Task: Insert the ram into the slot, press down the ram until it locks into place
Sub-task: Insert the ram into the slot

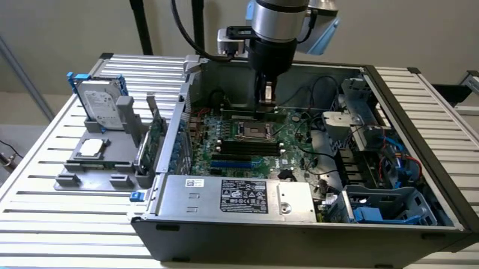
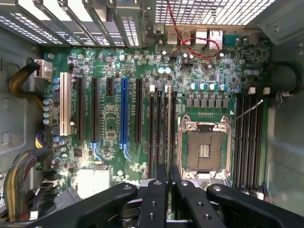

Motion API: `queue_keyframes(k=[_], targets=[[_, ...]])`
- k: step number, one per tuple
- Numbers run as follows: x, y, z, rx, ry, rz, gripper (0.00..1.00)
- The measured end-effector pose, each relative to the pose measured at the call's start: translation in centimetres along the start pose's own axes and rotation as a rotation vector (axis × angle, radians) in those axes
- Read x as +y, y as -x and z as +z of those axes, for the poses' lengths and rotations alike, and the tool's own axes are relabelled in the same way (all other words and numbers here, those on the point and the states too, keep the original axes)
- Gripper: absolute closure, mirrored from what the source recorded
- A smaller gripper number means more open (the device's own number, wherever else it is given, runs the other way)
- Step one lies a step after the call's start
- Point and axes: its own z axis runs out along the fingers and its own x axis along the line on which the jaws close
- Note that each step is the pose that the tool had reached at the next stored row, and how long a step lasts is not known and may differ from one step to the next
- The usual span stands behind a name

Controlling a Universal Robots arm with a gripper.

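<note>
Fingers [image 2: 156, 194] are pinched nearly together on the ram [image 2: 167, 123], which the wrist view catches edge-on as a thin pale line running out from the gripper [image 2: 168, 171]. In the exterior view the gripper [image 1: 266, 102] has the ram [image 1: 239, 116] by about the middle of its top edge, level, hanging free above the motherboard [image 2: 109, 128] (not seated yet, as far as I can judge). It lines up over the bank of black memory sockets between the CPU socket [image 2: 203, 149] and the expansion slots [image 2: 93, 109], so the slot [image 2: 172, 118] looks to be one of those. Which one exactly, I can't tell. All of this is toward the middle of the motherboard, inside the open case [image 1: 419, 106]. My take on handling: the ram is light, stiff, thin and fairly fragile. It's best held mid-length by the top edge or flat faces, away from the contact edge, so it doesn't tip.
</note>
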Motion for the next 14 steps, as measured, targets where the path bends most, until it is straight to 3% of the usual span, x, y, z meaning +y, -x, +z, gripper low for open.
queue_keyframes(k=[14], targets=[[-0.09,-0.1,2.61,0.0005,-0.0037,0.0,0.87]])
